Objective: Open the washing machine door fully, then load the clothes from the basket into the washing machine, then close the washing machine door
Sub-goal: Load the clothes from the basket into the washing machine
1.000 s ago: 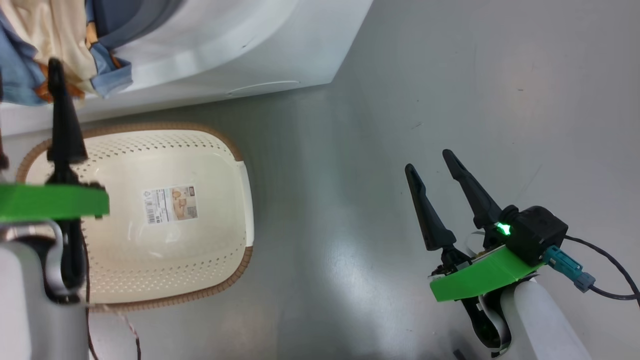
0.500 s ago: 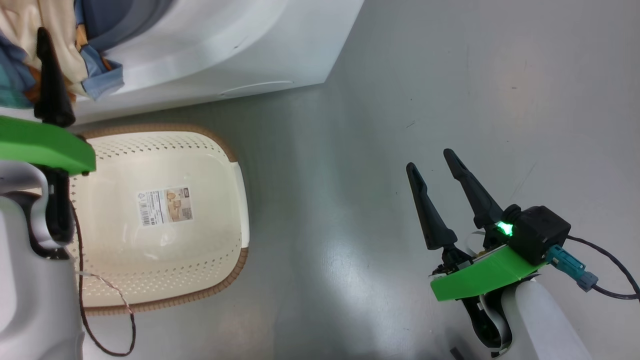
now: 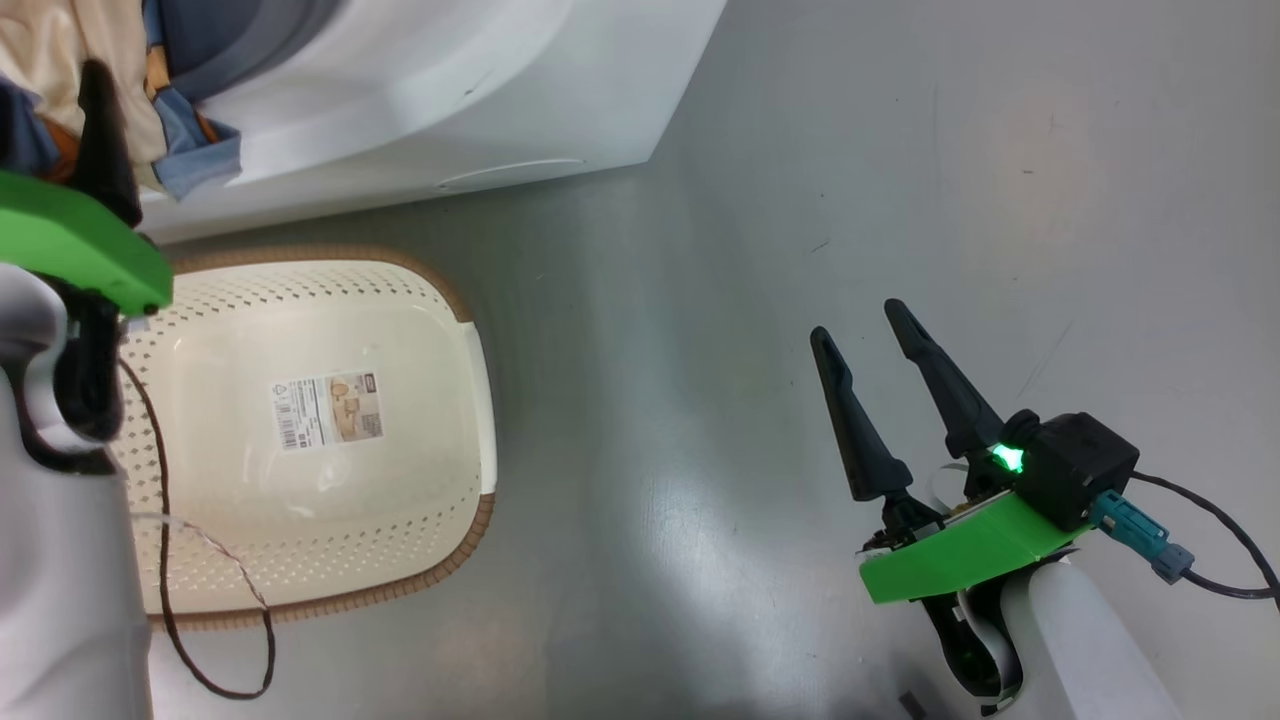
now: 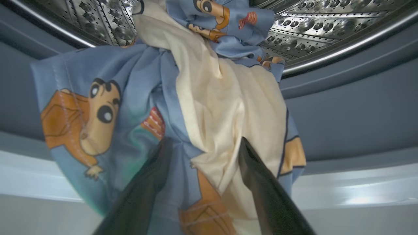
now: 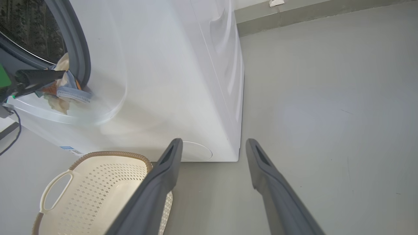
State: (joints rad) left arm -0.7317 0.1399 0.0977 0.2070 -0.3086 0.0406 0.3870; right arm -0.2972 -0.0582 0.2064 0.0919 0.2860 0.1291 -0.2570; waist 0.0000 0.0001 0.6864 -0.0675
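The clothes (image 4: 215, 98), light blue with orange cartoon patches and a cream part, hang out of the steel drum (image 4: 310, 29) over the grey gasket of the washing machine (image 5: 183, 81). My left gripper (image 4: 204, 143) is open right at this hanging fabric, which lies between its fingers. In the head view it (image 3: 50, 90) sits at the machine's mouth, top left. The basket (image 3: 440, 300) stands on the floor before the machine, holding nothing but its label. My right gripper (image 3: 857, 320) is open over bare floor to the right. The washing machine door is out of view.
A thin brown cable (image 3: 220, 640) from my left arm loops over the basket's near rim. Grey floor (image 3: 700, 400) stretches between basket and right gripper. A round cap (image 5: 197, 151) sits low on the machine's front near its right corner.
My left gripper has moved up the head view, from over the basket towards the clothes at the machine's mouth. The camera shifted slightly. The right gripper has stayed put.
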